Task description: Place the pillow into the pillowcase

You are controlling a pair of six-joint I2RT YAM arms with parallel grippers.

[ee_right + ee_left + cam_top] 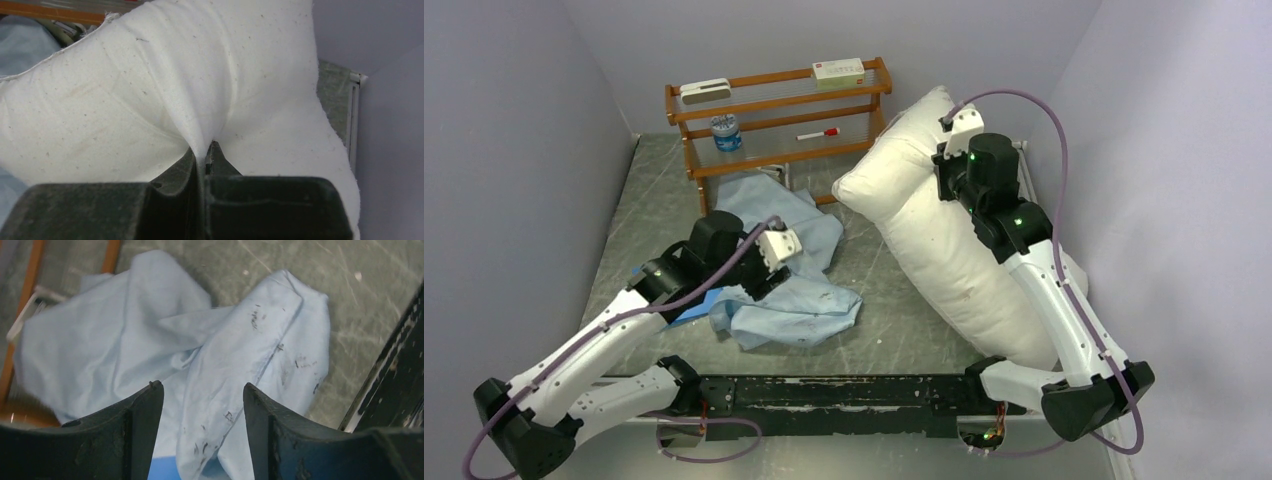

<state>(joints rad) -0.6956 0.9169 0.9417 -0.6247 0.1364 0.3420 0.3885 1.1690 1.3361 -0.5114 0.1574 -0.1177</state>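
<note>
- Sky-blue and thin, the pillowcase (pixel 150 330) lies crumpled on the grey table (pixel 894 320), centre-left in the top view. I cannot pick out its opening among the folds.
- The left gripper (pixel 202 390) hangs well above it, jaws spread wide with nothing between them. The cloth lies directly below the fingertips, and a bright-blue flat sheet (pixel 165 467) peeks from beneath at the bottom edge of the wrist view.
- Likely trouble here: with the mouth hidden, a bite could catch both layers at once and pinch the sack shut, or snag the blue sheet underneath.
- Farther back, right of centre, the pillow (pixel 924 240) stretches diagonally from lower right towards the upper middle, with a strip of bare table between it and the pillowcase.
- The right gripper (pixel 202 155) is clamped on a thin pinch of the pillow's cover near its far end, and the fabric tents into the jaws.
- Only the skin is held, so the plump bulk may drag and pull the fabric free. The far corner also sits near the wooden rack (pixel 774 110) and could knock it.
</note>
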